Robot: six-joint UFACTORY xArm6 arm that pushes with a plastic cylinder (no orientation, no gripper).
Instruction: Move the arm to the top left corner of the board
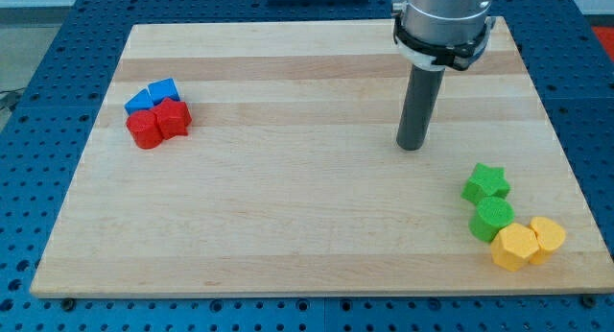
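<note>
My tip (412, 146) touches the wooden board (288, 207) in the right half, a little above mid-height. It stands apart from all blocks. At the view's left, two blue blocks (153, 95) sit against two red blocks (160, 122) in one tight cluster. At the lower right, a green star (486, 182) lies above a green round block (491, 218), with two yellow blocks (528, 243) below them. The board's top left corner (134, 31) is far to the left of my tip.
The board rests on a blue perforated table (38, 92) that shows around all its edges. The arm's grey body (444, 20) comes down from the view's top right.
</note>
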